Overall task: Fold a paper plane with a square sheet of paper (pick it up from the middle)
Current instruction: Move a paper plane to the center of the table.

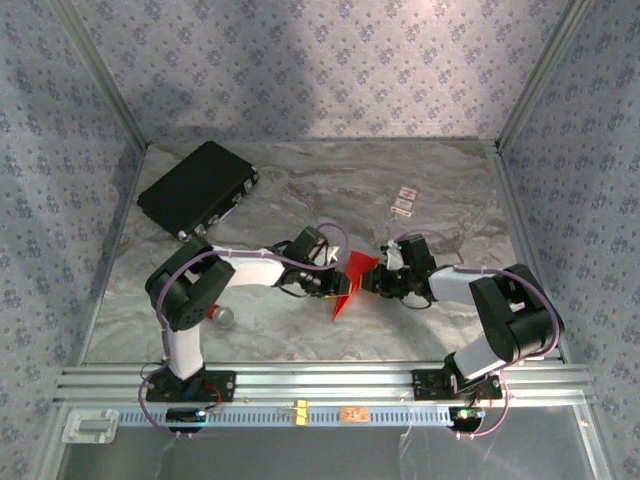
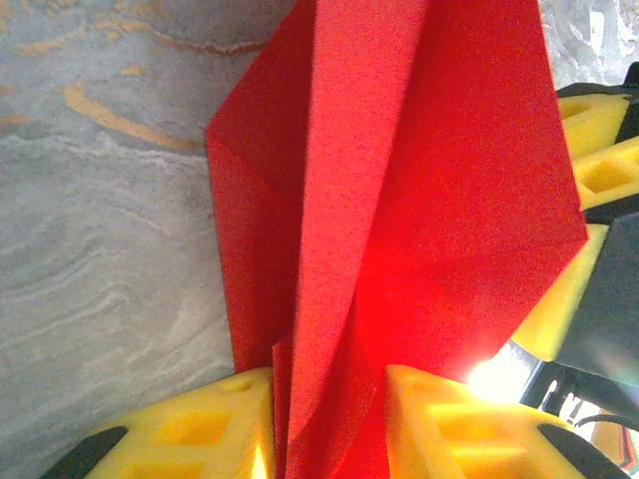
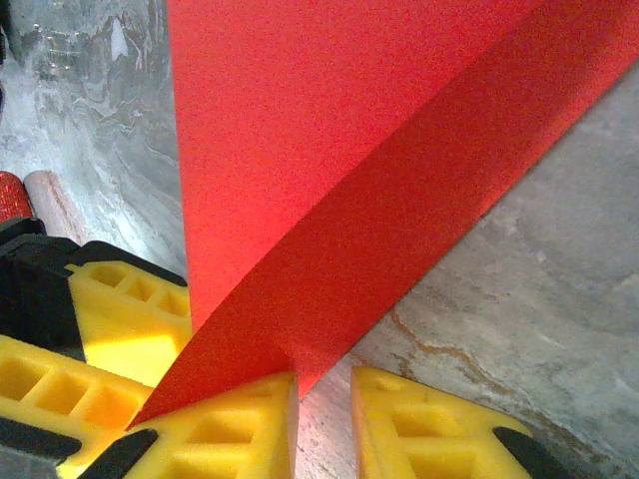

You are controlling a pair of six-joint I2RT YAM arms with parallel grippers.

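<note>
White-black arms (image 1: 250, 270), yellow pincer pads (image 2: 190, 429)

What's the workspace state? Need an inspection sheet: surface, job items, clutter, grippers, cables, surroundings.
Surface: marbled grey tabletop.
Job's things: red paper, creased into several folds, standing between the two grippers; not yet a plane.
Clutter: black case at far left; clear packet right of centre; small red cylinder with grey end by the left arm.
Grippers: left gripper jaws closing on the paper's folded layers; right gripper jaws narrowly apart at the paper's edge, grip unclear.
Cables: purple cables run along both arms.
Surroundings: patterned walls; aluminium rails at the near edge.
</note>
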